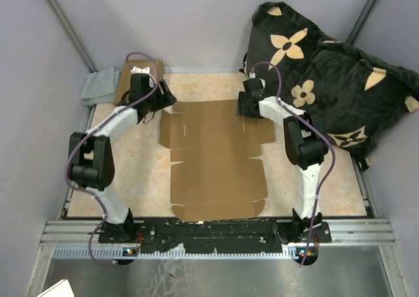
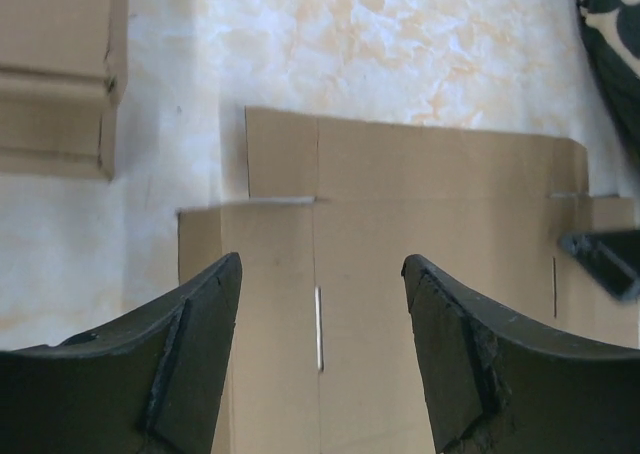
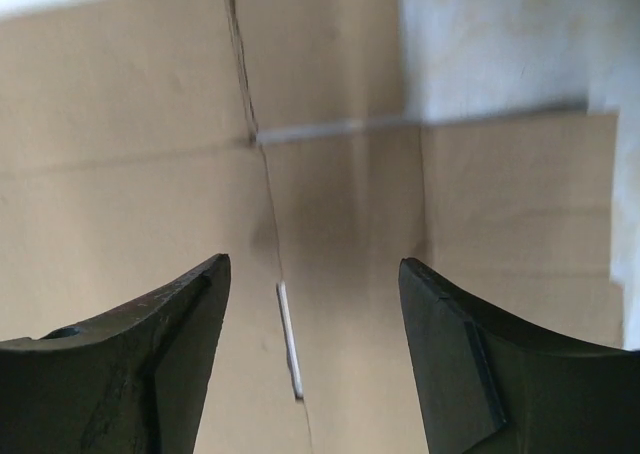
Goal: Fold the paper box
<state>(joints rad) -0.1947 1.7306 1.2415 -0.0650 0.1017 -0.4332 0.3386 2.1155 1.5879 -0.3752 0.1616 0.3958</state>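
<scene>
Left gripper [image 2: 320,266], right gripper [image 3: 312,264], one paper box [image 1: 213,159]

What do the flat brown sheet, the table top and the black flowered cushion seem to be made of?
The paper box: matte brown cardboard; cut slits and crease lines show. The table top: smooth, cream-orange marbled pattern, perhaps laminate or printed vinyl. The cushion: soft black fabric with tan flowers, probably plush; it bulges and wrinkles.
</scene>
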